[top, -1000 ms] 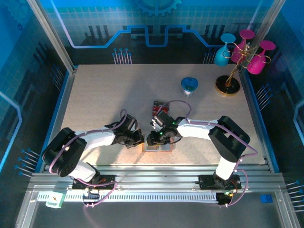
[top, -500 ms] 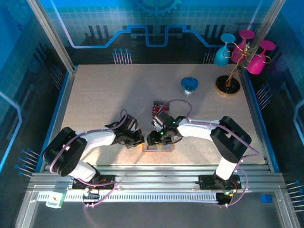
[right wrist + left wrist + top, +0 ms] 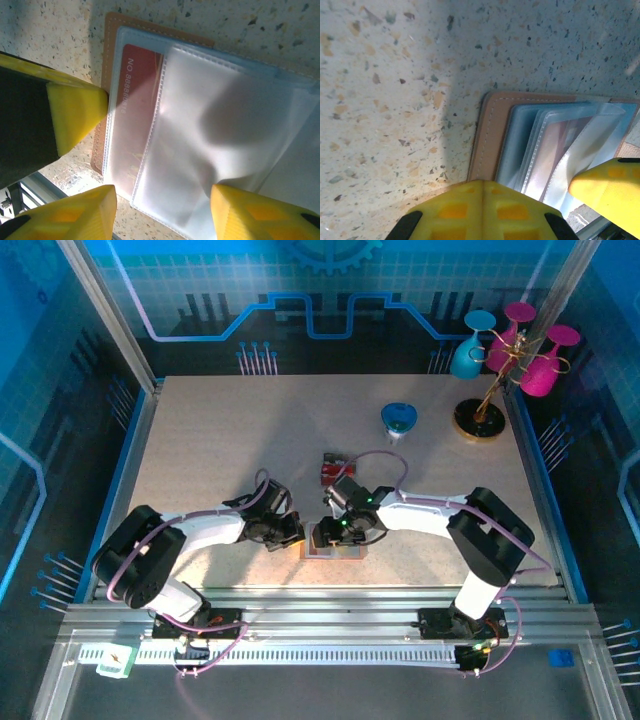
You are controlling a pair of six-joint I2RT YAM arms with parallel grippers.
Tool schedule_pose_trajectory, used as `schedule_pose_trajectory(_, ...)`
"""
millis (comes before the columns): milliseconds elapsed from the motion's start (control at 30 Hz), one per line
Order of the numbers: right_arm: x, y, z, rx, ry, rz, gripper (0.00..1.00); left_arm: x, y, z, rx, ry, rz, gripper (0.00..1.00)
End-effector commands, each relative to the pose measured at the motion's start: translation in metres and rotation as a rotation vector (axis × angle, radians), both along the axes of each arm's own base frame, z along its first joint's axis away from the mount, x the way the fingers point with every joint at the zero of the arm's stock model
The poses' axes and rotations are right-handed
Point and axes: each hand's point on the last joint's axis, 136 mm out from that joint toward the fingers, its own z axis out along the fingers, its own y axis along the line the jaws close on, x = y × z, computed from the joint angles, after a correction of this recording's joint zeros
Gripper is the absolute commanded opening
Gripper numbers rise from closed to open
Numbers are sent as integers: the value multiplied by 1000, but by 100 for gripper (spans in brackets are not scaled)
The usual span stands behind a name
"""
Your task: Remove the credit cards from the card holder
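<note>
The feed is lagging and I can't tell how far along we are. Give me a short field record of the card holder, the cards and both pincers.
card holder: open flat on the table near the front edge, clear sleeves facing up
card inside: red card in a sleeve
cards out: red and dark cards on the table behind the holder, count unclear
left pincer: shut, tip against the holder's left rim
right pincer: open, above the sleeves
</note>
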Motion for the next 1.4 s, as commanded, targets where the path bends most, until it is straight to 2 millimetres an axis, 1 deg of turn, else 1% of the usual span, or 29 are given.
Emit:
schedule_pose_trajectory(0,-6,-2,4,10,-1,-11,54,-10,7,-12,57,50,-20,4)
schedule_pose_trajectory(100,-5,-3,3,25,-1,-16,54,-9,7,-11,54,49,-20,3)
schedule_pose_trajectory(167,-4,0,5,46,-6,-17,54,-7,5,-7,49,41,-21,3)
schedule_pose_trajectory(200,-5,-2,3,47,-2,-19,55,-5,4,-4,44,31,-22,4)
schedule_pose_trajectory(233,-7,-5,-1,44,5,-22,55,-4,3,1,34,16,-23,4)
schedule_pose_trajectory(433,-9,-3,-2,101,15,-32,56,7,-5,36,-39,-74,-9,14)
schedule_pose_trajectory(533,-9,-3,-1,127,19,-41,56,10,-9,47,-78,-92,3,15)
schedule_pose_trajectory(633,-10,-5,-1,133,15,-47,57,10,-16,52,-122,-92,3,16)
schedule_pose_trajectory(767,-9,-7,1,141,10,-53,57,10,-24,48,-171,-65,2,21)
schedule_pose_trajectory(967,-10,-6,0,156,15,-45,57,9,-40,35,-253,-3,-7,22)
schedule_pose_trajectory(1133,-10,-4,0,167,16,-45,57,8,-42,22,-246,36,2,25)
schedule_pose_trajectory(1367,-9,-2,5,182,9,-37,57,4,-41,12,-215,75,-11,30)
